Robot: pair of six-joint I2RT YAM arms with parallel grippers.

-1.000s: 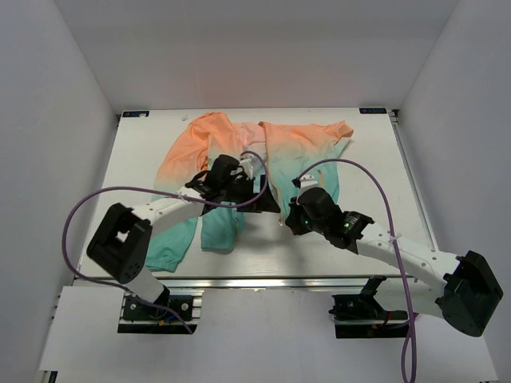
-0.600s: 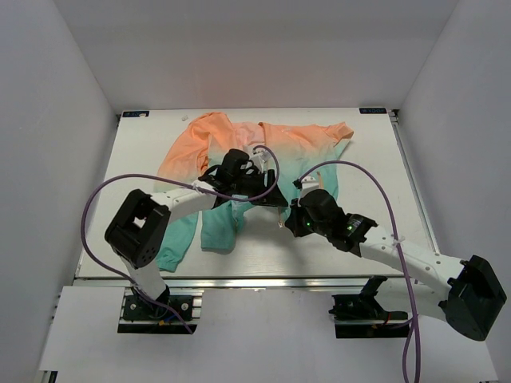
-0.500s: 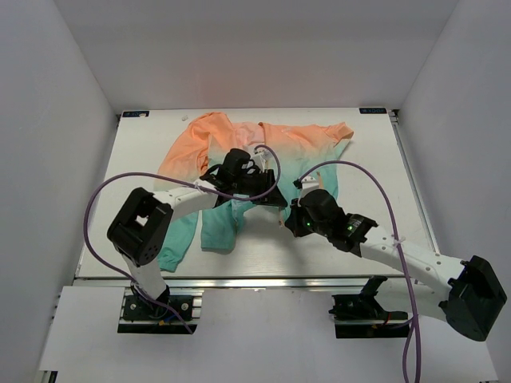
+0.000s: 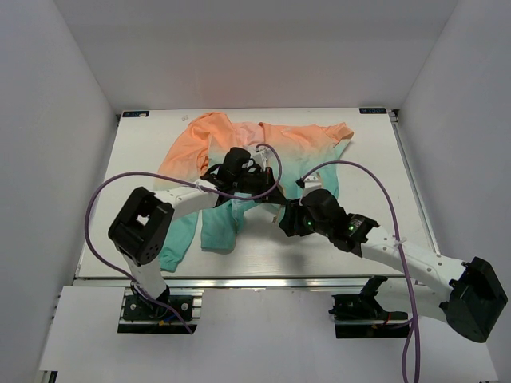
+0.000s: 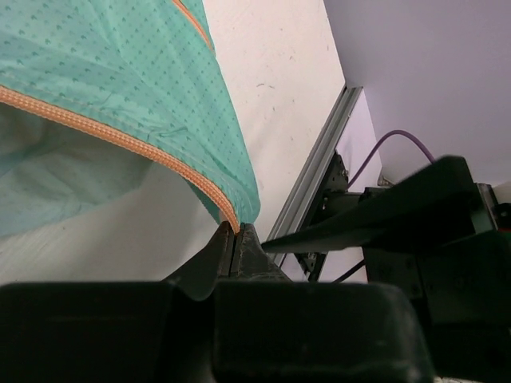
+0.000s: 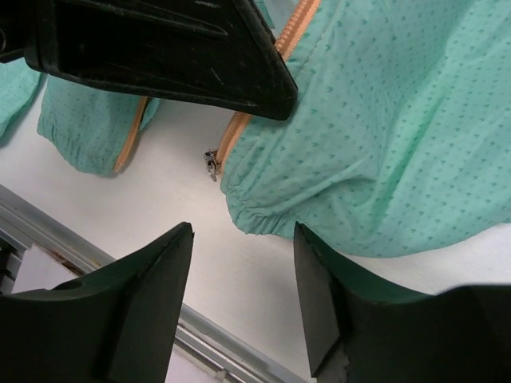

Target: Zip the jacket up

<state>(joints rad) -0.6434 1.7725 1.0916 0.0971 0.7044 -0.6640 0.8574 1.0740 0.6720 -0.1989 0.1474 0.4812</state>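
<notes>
The jacket (image 4: pixel 239 144) lies spread on the white table (image 4: pixel 375 167), orange at the far end and teal toward me, its front unzipped. My left gripper (image 4: pixel 274 197) is shut on the lower corner of one teal front panel (image 5: pixel 120 80), right at the orange zipper tape (image 5: pixel 104 137); the jaws (image 5: pixel 232 230) pinch the fabric flat. My right gripper (image 4: pixel 285 226) hovers open just in front of the same panel's gathered hem (image 6: pixel 263 211), nothing between its fingers (image 6: pixel 242 227). The small metal zipper pull (image 6: pixel 211 163) hangs in the air at that panel's bottom edge.
The table's aluminium front rail (image 6: pixel 200 343) runs close below the right gripper, and shows again as the rail (image 5: pixel 319 167) in the left wrist view. The left gripper's black finger (image 6: pixel 176 48) crosses above the zipper pull. Purple cables (image 4: pixel 359 171) arc over both arms. White walls (image 4: pixel 48 120) enclose the table.
The left gripper swung right to the zipper's bottom and shut on the panel corner. The right gripper, shut a moment ago, has opened.
</notes>
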